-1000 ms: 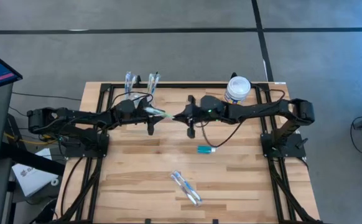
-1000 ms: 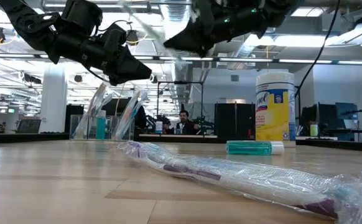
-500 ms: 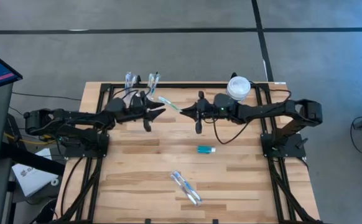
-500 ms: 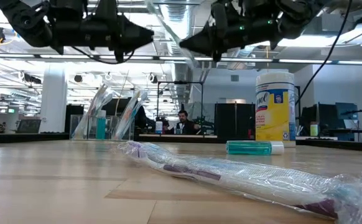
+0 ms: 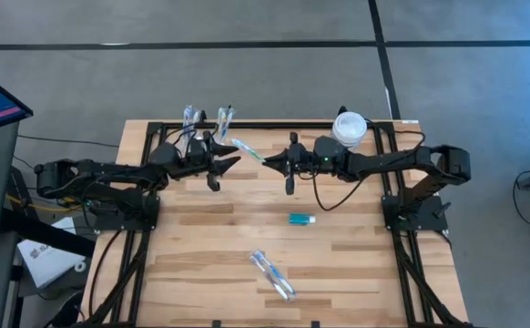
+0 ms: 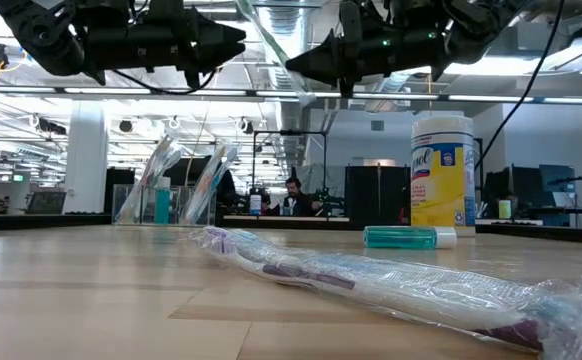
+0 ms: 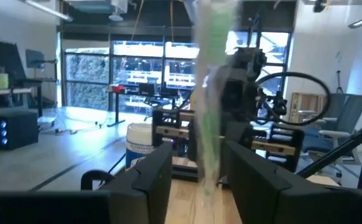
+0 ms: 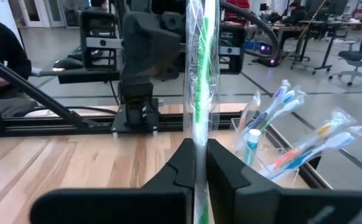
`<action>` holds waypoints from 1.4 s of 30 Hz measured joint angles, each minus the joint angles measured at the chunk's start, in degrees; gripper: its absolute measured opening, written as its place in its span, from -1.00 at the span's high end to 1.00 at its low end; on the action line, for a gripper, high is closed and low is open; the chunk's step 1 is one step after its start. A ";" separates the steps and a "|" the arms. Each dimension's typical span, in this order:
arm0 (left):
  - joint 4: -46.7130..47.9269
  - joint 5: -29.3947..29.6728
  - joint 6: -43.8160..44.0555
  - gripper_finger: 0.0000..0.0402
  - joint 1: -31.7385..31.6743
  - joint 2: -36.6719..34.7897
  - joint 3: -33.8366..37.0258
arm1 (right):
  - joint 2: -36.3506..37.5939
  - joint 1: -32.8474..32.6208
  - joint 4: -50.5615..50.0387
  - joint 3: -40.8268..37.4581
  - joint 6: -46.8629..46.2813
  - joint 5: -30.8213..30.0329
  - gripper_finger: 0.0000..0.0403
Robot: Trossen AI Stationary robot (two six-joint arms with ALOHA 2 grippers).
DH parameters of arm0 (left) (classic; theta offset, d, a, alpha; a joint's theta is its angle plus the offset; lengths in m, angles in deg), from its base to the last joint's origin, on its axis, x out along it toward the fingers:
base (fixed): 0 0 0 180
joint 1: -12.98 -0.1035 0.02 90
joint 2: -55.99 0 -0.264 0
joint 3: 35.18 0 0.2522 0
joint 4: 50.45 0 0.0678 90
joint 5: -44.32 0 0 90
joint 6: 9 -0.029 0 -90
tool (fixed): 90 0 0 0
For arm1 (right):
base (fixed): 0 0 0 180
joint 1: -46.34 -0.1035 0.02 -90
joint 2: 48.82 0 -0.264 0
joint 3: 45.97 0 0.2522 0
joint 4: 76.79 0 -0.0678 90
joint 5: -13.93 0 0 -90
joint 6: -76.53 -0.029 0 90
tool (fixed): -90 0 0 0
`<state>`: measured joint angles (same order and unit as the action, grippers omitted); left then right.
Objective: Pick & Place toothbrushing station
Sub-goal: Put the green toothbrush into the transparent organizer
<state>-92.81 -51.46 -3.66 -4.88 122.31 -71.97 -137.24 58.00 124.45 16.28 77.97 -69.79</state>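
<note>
A green toothbrush in a clear wrapper [image 5: 247, 149] stands slanted in the air over the table's far middle, with my right gripper [image 5: 267, 162] shut on it. My left gripper [image 5: 231, 161] is just to its left, open. In the left wrist view the toothbrush [image 7: 207, 93] shows between that gripper's spread fingers [image 7: 198, 157]; I cannot tell whether it touches them. The clear cup [image 5: 206, 120] with several wrapped toothbrushes stands at the far left. A teal tube [image 5: 301, 219] and another wrapped toothbrush [image 5: 272, 273] lie on the table. My right gripper pinches the wrapped toothbrush between its two fingers near its lower end [image 8: 196, 138]. The fingers come level from the table's right and lie across it. The toothbrush is lifted clear, and its long upper part [image 6: 266, 40] slants up toward the left gripper.
A white-lidded jar with a yellow label [image 5: 348, 129] stands at the far right, close behind the right arm. Black rails [image 5: 156, 137] run along the table's left and right sides. The other wrapped toothbrush lies between the tube and the near edge.
The two grippers, which met over the far middle, have drawn apart. My left gripper has tipped upward, risen and opened a little more. The toothbrush stays with my right gripper, which has moved a little to the right, and still slants up between them.
</note>
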 joint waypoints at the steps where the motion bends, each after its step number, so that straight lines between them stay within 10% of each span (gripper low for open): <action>1: -0.34 -0.27 -0.30 0.26 0.01 0.00 0.00 | 0.00 0.00 0.05 0.00 0.00 0.00 0.95; 12: -8.04 -0.39 -0.37 -0.06 0.04 0.97 0.00 | 0.00 0.00 0.50 0.00 -0.17 -0.04 0.95; 31: -8.99 -0.04 -0.39 -0.01 0.02 8.78 -6.70 | 0.00 -0.39 0.64 0.00 0.02 -0.05 0.93; 42: -9.33 0.18 -0.37 0.47 0.02 9.92 -6.88 | 0.00 -0.37 0.05 0.00 0.02 -0.09 0.92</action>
<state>-102.14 -51.28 -4.03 -4.87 132.24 -78.86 -137.24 57.63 124.50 16.28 77.99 -69.88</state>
